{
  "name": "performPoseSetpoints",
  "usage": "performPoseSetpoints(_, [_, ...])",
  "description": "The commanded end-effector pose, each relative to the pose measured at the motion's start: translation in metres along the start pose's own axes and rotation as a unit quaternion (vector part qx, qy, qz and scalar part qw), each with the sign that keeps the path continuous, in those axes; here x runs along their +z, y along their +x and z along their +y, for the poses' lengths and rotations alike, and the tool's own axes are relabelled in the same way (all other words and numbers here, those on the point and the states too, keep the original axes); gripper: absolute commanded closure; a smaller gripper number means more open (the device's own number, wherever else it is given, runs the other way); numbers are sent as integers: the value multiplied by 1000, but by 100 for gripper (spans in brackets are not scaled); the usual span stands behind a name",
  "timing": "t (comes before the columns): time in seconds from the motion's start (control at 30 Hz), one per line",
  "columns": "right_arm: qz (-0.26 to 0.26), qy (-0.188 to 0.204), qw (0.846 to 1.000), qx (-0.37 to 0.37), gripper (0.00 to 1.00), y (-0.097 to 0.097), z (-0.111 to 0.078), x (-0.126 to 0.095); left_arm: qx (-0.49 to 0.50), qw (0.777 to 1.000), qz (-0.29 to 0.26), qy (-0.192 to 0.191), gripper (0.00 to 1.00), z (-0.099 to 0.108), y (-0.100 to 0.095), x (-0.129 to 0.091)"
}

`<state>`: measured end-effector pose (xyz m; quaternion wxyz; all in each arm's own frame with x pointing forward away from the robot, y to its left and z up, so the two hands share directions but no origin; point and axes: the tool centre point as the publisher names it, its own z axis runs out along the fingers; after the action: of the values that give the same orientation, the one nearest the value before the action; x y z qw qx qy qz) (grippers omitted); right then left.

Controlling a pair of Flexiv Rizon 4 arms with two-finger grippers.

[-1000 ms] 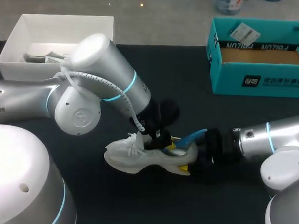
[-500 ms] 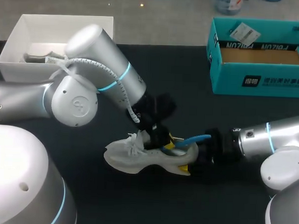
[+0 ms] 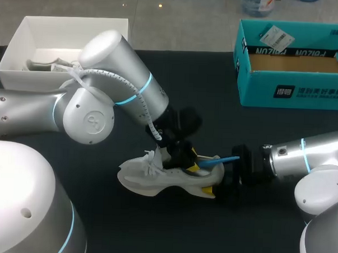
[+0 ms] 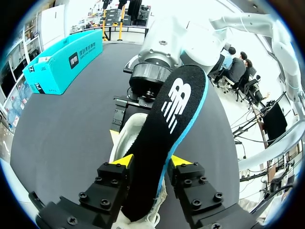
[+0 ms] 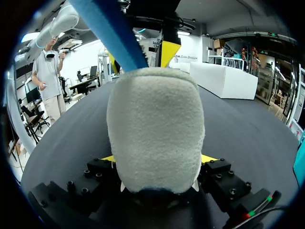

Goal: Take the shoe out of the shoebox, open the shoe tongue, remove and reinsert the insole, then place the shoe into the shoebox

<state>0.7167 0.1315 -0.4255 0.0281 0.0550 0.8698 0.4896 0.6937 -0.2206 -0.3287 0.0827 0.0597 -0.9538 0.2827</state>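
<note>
On the dark bench [image 3: 225, 123], the shoe [image 3: 155, 181] lies near the middle. The right pincer [image 5: 157, 160] clamps its heel to steady it, while the left pincer [image 4: 152, 161] pinches the half-out insole [image 4: 176, 109].

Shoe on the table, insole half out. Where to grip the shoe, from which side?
Take the shoe by the heel, from behind, jaws on its two sides, as the right gripper has it. The heel is narrow, rounded and faces that arm; the collar is left free for the left gripper on the insole.
</note>
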Motion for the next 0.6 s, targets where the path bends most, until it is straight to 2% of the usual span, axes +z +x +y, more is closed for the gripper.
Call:
performPoseSetpoints(0.03, [-1, 4, 1000, 0, 100, 1, 1, 2, 1, 1000, -2, -2, 58, -2, 0, 6])
performPoseSetpoints(0.13, [-1, 4, 1000, 0, 100, 1, 1, 2, 4, 1000, -4, -7, 61, -2, 0, 9])
performPoseSetpoints(0.23, [-1, 4, 1000, 0, 100, 1, 1, 2, 6, 1000, -9, -11, 75, -2, 0, 11])
performPoseSetpoints(0.27, [-1, 4, 1000, 0, 100, 1, 1, 2, 7, 1000, -12, -13, 80, -2, -1, 12])
performPoseSetpoints(0.3, [-1, 4, 1000, 0, 100, 1, 1, 2, 7, 1000, -13, -14, 95, -2, -1, 12])
performPoseSetpoints(0.33, [-1, 4, 1000, 0, 100, 1, 1, 2, 7, 1000, -13, -14, 100, -1, -1, 12])
performPoseSetpoints(0.4, [-1, 4, 1000, 0, 100, 1, 1, 2, 8, 1000, -12, -15, 100, -1, 0, 11])
performPoseSetpoints(0.6, [-1, 4, 1000, 0, 100, 1, 1, 2, -1, 999, 32, 17, 100, -8, 9, -15])
